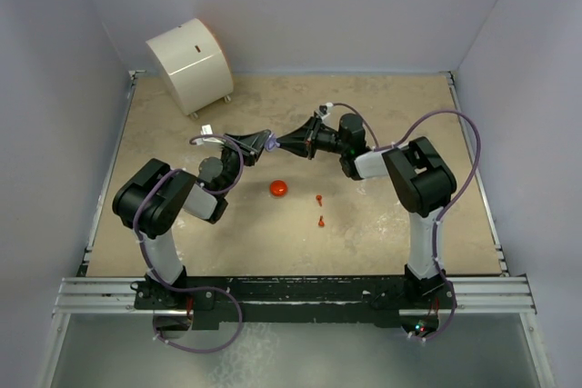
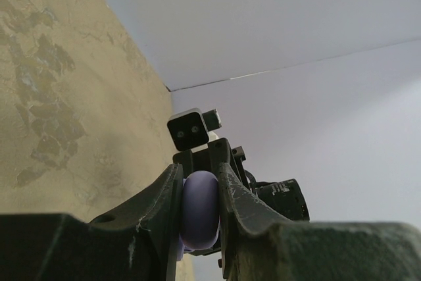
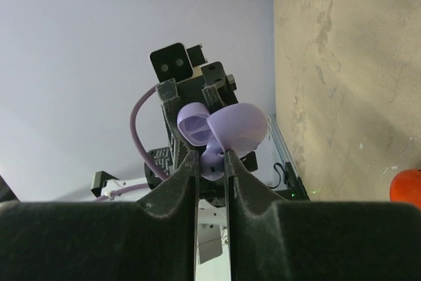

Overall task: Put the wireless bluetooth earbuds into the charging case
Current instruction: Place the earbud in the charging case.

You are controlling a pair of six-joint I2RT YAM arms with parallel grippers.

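While both arms meet above the middle of the tabletop, you are in the seating step for the lilac set. Your left gripper is clamped across the round body of the lilac charging case, apparently raised off the surface, with its lid swung open toward the other arm. Your right gripper is letting go of a small lilac piece that sits against the case just below the open lid. It looks like an earbud, but the fingers hide whether it already sits in its well.

Next, I judge, you need to finish the gentle release so the piece stays put.

Below centre of the top view, a red case lies on the tabletop. 2 red-orange earbuds lie to its right, apart from it and not yet loaded.

As for pose, the left arm folds at the elbow and reaches up and right. The right arm mirrors it, reaching left, so the 2 grippers are nose to nose.
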